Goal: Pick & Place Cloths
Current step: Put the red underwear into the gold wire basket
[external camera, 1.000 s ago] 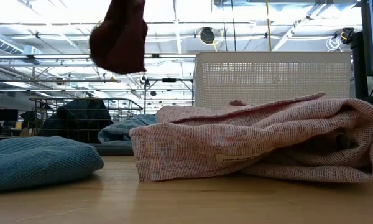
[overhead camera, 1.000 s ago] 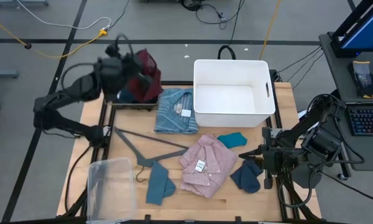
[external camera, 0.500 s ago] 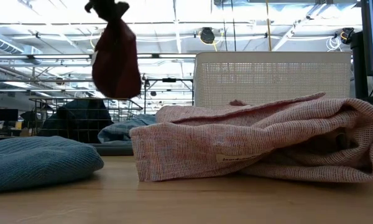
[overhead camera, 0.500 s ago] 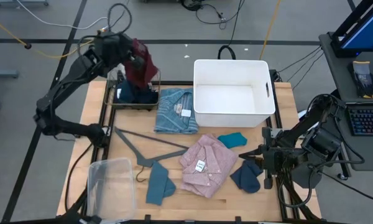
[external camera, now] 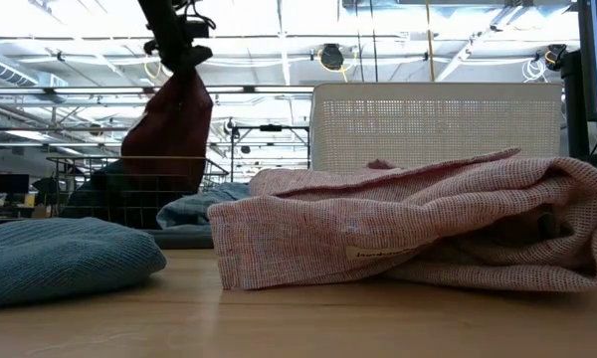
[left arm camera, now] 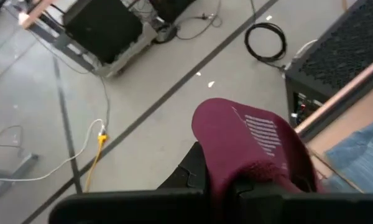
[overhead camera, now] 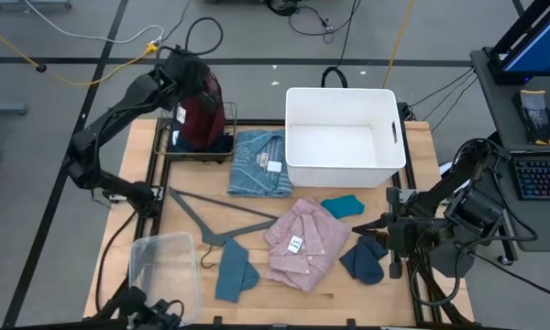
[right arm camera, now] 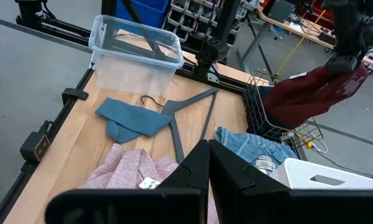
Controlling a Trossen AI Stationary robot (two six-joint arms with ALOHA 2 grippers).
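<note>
White bin [overhead camera: 344, 99]: rear centre of counter [overhead camera: 293, 291], upright.
Wire basket [overhead camera: 227, 124]: rear left corner.
Grey hanger [overhead camera: 202, 216]: flat, left of centre.
Clear plastic tub [overhead camera: 163, 270]: front left corner.

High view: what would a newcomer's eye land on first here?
The maroon cloth dangling from the left claw, shut on it above the wire basket at the table's far left corner. Next, the big empty white bin at the far side, with the pink shirt spread in front of it. The right claw waits shut at the table's right edge.
</note>
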